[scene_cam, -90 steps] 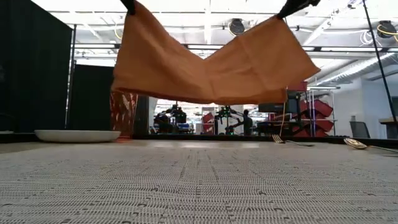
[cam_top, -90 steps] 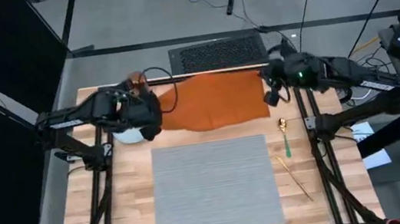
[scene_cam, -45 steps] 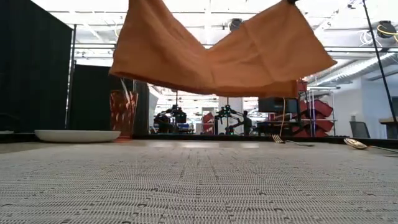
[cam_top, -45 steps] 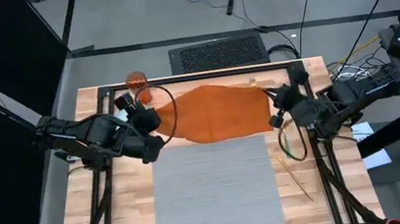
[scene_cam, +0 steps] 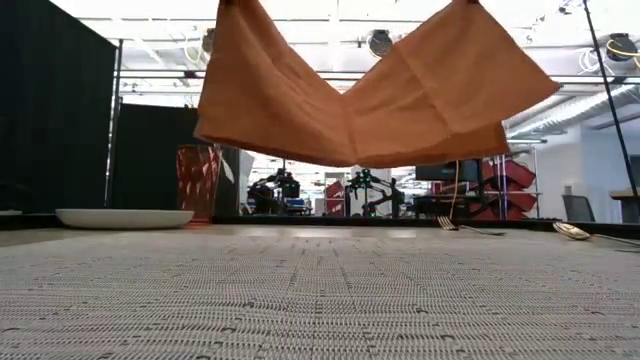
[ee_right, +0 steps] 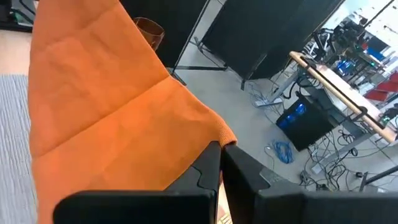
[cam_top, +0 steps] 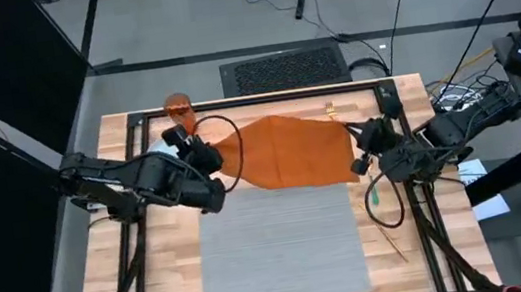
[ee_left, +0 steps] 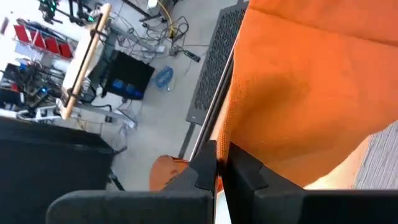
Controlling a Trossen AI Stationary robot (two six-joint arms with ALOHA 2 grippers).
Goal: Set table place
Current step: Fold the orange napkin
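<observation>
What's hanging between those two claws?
An orange napkin, stretched between the left claw and right claw, sagging mid-air above the grey placemat; the low view shows this.

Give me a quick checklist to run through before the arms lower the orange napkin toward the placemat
1. Left gripper shut on a corner of the napkin: ok.
2. Right gripper shut on the opposite corner: ok.
3. Napkin hangs clear of the placemat: ok, the low view shows a gap under its sagging middle.
4. Napkin stretched flat: not ok, it droops in a V between the grippers.
5. Placemat lies flat, with nothing on it: ok.
6. Plate and tumbler out of the napkin's way: cannot tell; both stand beyond the mat's far left, and the high view hides the plate under the left arm.
</observation>
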